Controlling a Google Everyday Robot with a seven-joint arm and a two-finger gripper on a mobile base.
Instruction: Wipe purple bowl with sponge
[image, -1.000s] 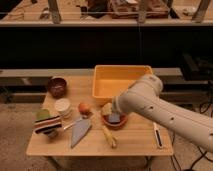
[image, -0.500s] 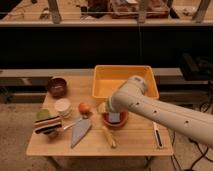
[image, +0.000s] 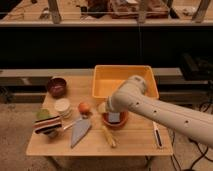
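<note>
Along the front of the wooden counter (image: 135, 144) a flat grey-blue pointed piece (image: 80, 131) is lying. Beside it is a long, knobbly yellow item (image: 108, 135), and well off to the right a thin dark tool (image: 157, 134).

Just behind them the orange-red bowl (image: 123, 121) is sitting, round and smooth. The sponge (image: 114, 117), a small blue-grey block that looks soft, is resting inside it. The white arm (image: 165, 112) is reaching in from the right and bending down, so the end effector (image: 110, 107) is hanging directly over the sponge. The arm is hiding it, so I cannot tell whether it is apart or clamped on the sponge.

The step in hand is probably taking up the sponge. The block will likely squash, so a gentle squeeze across its narrow sides should do. A straight lift clear of the rim should keep the bowl from being dragged along.

Farther back and to the left of the view an orange fruit (image: 85, 107) and a small white cup (image: 62, 106) are standing in the likely carrying path, so the sponge should be travelling high.

At the back the purple bowl (image: 56, 86), dark maroon and round, is waiting untouched, well apart from the sponge. A rectangular yellow tray (image: 125, 70) is sitting at the far edge.
</note>
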